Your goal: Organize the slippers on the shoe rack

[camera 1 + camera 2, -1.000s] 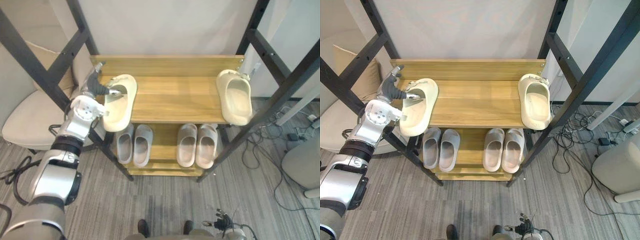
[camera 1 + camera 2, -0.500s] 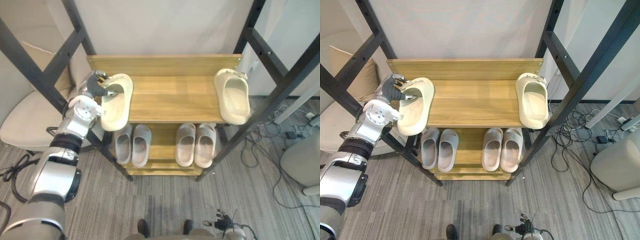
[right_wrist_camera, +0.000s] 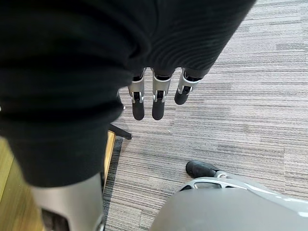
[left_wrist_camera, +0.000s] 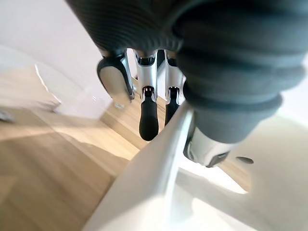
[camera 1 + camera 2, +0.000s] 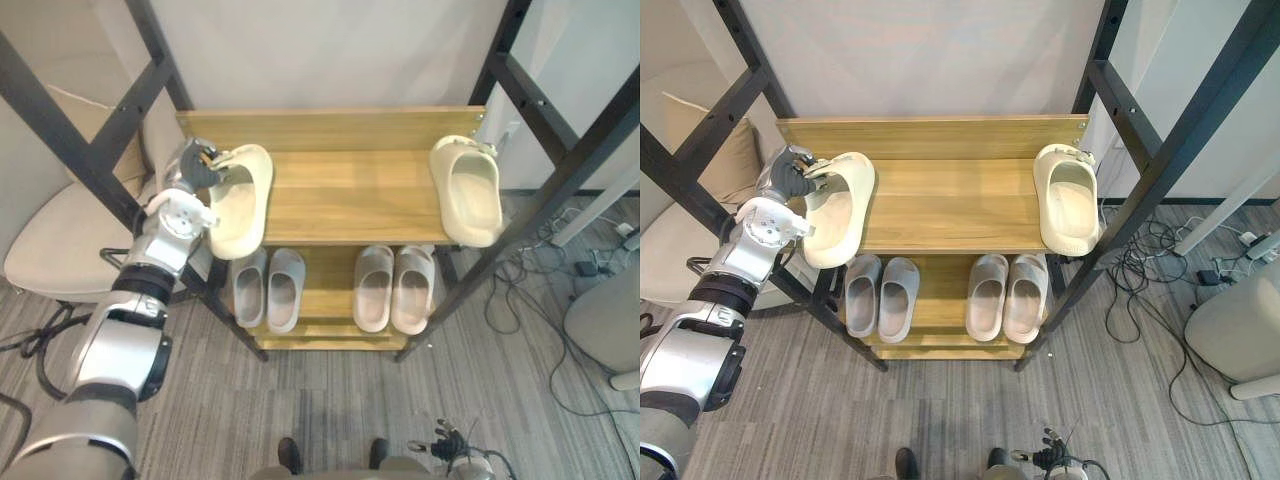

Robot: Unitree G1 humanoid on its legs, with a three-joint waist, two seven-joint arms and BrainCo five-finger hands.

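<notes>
Grip makes sense: your left hand is clamped on the far rim of the cream slipper, which overhangs the near left edge of the top shelf, likely to drag it toward its mate at the right. Your right hand dangles, fingers relaxed.

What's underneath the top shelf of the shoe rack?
On the lower shelf stand a left pair and a right pair of grey slippers. The top shelf covers their far ends and whatever lies behind.
</notes>
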